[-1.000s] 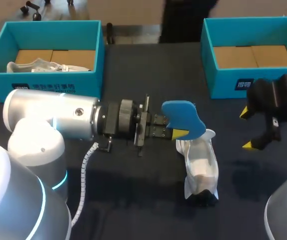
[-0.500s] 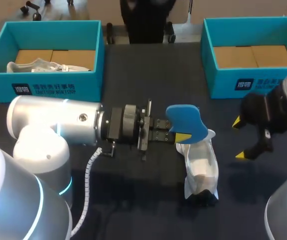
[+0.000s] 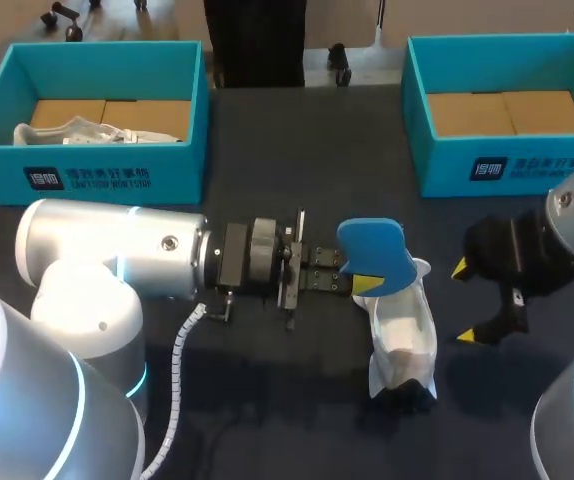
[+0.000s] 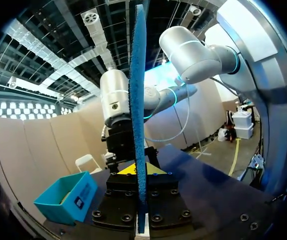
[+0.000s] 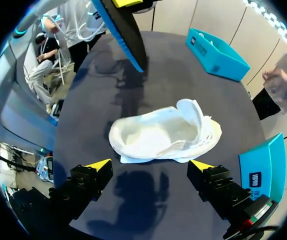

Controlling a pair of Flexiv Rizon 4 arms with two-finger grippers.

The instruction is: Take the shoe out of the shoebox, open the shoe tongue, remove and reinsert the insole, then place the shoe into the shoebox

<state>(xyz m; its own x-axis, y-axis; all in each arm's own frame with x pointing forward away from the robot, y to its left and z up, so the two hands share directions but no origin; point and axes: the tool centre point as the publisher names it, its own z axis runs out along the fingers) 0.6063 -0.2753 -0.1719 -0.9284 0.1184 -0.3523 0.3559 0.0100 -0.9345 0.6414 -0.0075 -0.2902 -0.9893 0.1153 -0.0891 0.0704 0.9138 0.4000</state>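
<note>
1. Two robot arms work over a dark table (image 3: 267, 130). A white shoe (image 3: 402, 335) rests on it near the middle, out of its box, with its opening facing up.
2. The left hand (image 3: 352, 283) is clamped on one end of the blue insole (image 3: 372, 255), holding it in the air near the shoe's far end. The right wrist view shows it clear of the shoe. The insole seems to be held there so it can be fed back in.
3. The left arm comes in high and level, with its fingers pointing sideways toward the shoe. In its wrist view the insole stands on edge between them.
4. The right hand (image 3: 464, 302) hovers just beside the shoe, fingers wide apart and empty. Its wrist view frames the shoe ahead of the tips, so it is probably waiting to steady the shoe.
5. The left shoebox (image 3: 97, 175) and the right shoebox (image 3: 487, 165) sit at the table's far corners, well apart from the shoe
</note>
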